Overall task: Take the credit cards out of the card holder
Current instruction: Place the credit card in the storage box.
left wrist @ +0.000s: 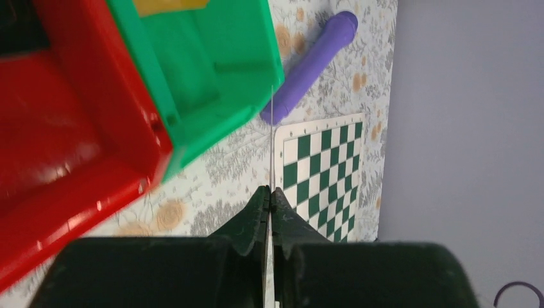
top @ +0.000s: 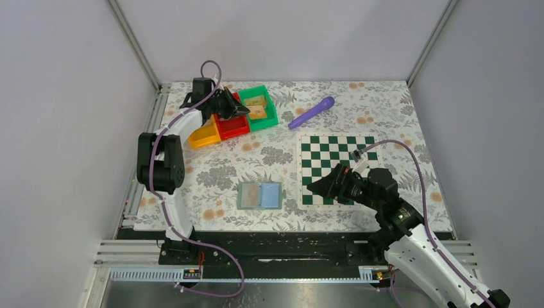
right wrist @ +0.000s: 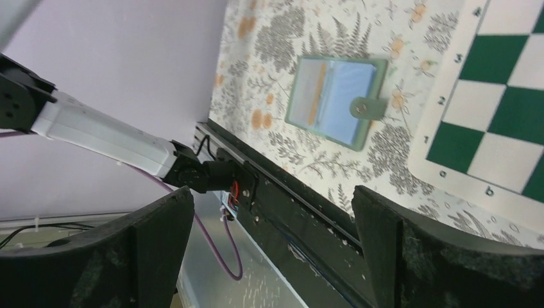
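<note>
Left tool (left wrist: 270,190) pinches seemingly an edge-on credit card (left wrist: 271,128) by the green bin (left wrist: 192,64); right tool (right wrist: 272,192) stands wide, right of the card holder (right wrist: 333,99).

Table (top: 212,173) bears card holder (top: 260,196), chessboard (top: 333,160), bins (top: 234,126), purple stick (top: 312,112).

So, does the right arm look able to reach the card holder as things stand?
Probably yes: the right pincer is open just beside the card holder, with only bare tablecloth between them.
</note>
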Controlling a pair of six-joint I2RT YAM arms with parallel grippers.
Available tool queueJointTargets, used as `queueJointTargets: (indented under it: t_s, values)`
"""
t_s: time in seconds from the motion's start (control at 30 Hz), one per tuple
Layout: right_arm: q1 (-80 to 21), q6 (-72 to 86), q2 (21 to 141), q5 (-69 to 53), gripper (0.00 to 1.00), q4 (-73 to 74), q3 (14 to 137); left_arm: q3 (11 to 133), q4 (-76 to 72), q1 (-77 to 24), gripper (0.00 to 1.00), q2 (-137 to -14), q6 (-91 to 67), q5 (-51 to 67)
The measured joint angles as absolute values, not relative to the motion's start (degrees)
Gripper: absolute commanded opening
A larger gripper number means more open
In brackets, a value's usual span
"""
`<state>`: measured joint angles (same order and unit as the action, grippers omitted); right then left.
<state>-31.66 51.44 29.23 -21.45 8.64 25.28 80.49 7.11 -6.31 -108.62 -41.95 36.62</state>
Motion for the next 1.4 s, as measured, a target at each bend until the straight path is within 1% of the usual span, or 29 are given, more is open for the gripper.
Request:
queueJointTargets:
  t_s: [0.13, 0.4, 0.57, 0.7, 0.8, 0.83, 1.03, 1.1, 1.17, 1.23, 1.33, 1.4]
  values:
    - [-31.7, 50.8, 32.2, -22.0, 1.0, 12.0, 26.8, 90.1, 9.0, -6.1, 0.0, -116.3, -41.8, 36.7]
    - [-31.7, 50.3, 35.3, -22.2, 1.0, 14.1, 32.1, 103.8, 11.1, -5.1, 0.0, -127.5, -41.5, 36.4]
    - [-31.7, 49.2, 37.9, -22.1, 0.99, 14.7, 35.9, 109.4, 12.2, -4.9, 0.0, -133.0, -41.2, 36.0]
    - [-31.7, 49.0, 40.3, -22.1, 1.0, 14.6, 36.6, 111.0, 12.4, -4.9, 0.0, -135.0, -40.9, 35.2]
    - [-31.7, 49.1, 41.6, -22.1, 0.99, 14.6, 36.6, 111.0, 11.9, -4.9, 0.09, -135.5, -41.1, 34.9]
    - [-31.7, 49.1, 41.9, -22.1, 0.99, 14.5, 36.6, 111.3, 11.8, -4.8, 0.11, -135.9, -41.3, 34.9]
    - [-31.7, 49.3, 43.4, -22.2, 1.0, 12.9, 36.6, 113.0, 9.7, -4.8, 0.12, -137.8, -42.0, 35.0]
    - [-31.7, 49.3, 43.9, -22.2, 0.99, 12.5, 36.6, 113.5, 9.3, -4.8, 0.19, -138.1, -42.0, 34.9]
    - [-31.7, 49.3, 44.6, -22.5, 1.0, 11.9, 36.6, 113.7, 8.9, -4.8, 0.22, -138.1, -42.1, 34.9]
    - [-31.7, 49.4, 45.2, -23.1, 1.0, 11.3, 36.6, 114.0, 8.5, -4.8, 0.22, -138.1, -42.3, 34.9]
    - [-31.7, 49.4, 45.8, -23.5, 0.99, 11.0, 36.6, 114.4, 8.0, -4.8, 0.16, -138.1, -42.5, 34.9]
    - [-31.7, 49.4, 45.8, -23.6, 0.99, 10.9, 36.6, 115.0, 7.8, -4.8, 0.16, -138.1, -42.7, 34.9]
